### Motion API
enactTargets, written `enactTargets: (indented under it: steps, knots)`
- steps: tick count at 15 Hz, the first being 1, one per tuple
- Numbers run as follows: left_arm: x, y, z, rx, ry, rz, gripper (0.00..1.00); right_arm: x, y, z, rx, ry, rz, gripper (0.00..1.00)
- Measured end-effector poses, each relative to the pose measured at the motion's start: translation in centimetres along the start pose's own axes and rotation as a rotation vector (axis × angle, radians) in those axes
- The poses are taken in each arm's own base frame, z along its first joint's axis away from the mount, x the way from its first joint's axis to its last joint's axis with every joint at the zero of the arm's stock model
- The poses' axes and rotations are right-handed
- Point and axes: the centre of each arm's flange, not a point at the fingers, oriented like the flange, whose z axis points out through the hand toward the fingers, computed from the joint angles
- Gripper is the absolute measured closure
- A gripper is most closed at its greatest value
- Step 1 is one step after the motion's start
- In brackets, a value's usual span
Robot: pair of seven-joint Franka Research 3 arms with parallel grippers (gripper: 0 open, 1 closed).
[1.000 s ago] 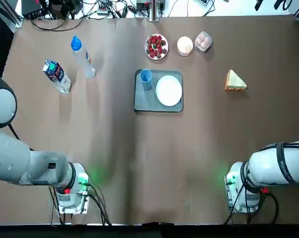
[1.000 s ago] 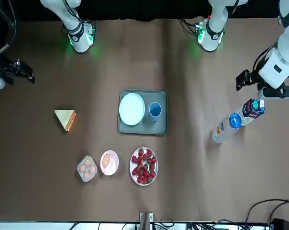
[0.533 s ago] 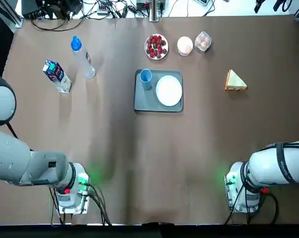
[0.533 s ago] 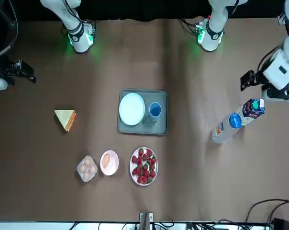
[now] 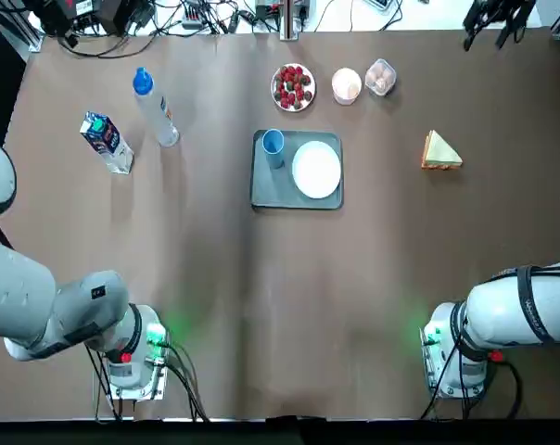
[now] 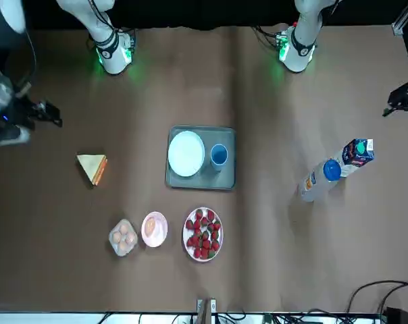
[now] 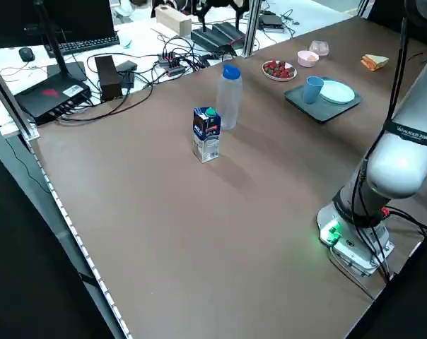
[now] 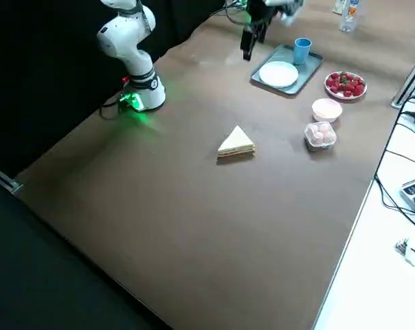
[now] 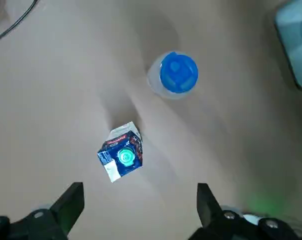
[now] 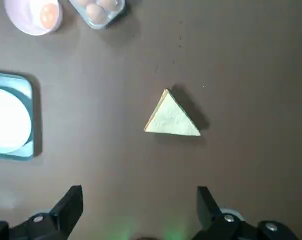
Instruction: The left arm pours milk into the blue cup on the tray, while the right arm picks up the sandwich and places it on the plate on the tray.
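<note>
Milk: the carton stands capped on the desk, left of the tray and farther out than the clear bottle.
Sandwich: the wedge lies on the desk, well to the right of the tray.
Change at the left hand: in the front view it has shifted outward, farther from the tray; I read this as lining up over the carton, with no pouring begun.
Change at the right hand: in the front view it has come a little lower, still on the sandwich's side; probably the start of the pick.
Left hand: raised over the desk, well left of the tray, fingers wide apart, holding nothing.
Right hand: raised to the right of the tray, on the sandwich's side, fingers wide apart, holding nothing.
Blue cup: upright on the tray's left part, beside the plate.
Plate: bare, on the tray's right part, ready for the wedge.
Strawberries: beyond the tray's far edge.
Against the earlier frame: both hands moved; carton, sandwich, cup and plate lie as they did.
Risk: the bottle is close to the carton, so the left hand could knock it.
</note>
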Motion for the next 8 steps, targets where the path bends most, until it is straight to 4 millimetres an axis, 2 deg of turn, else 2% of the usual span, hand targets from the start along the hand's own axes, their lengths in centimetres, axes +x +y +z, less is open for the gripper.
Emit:
enactTargets:
  steps: [4, 5, 8]
  knots:
    - [-3.7, -4.9, 1.5, -0.079, 0.06, 0.172, 0.0, 2.5, 0.8, 9.7, 0.004, -0.05, 0.01, 0.02]
    - [-5.7, -7.8, 3.2, -0.134, 0.109, 0.244, 0.0, 4.2, 1.8, 14.5, 0.008, -0.079, 0.024, 0.02]
    - [-9.6, -12.9, 7.1, -0.209, 0.18, 0.333, 0.0, 6.6, 3.7, 20.7, 0.013, -0.092, 0.044, 0.07]
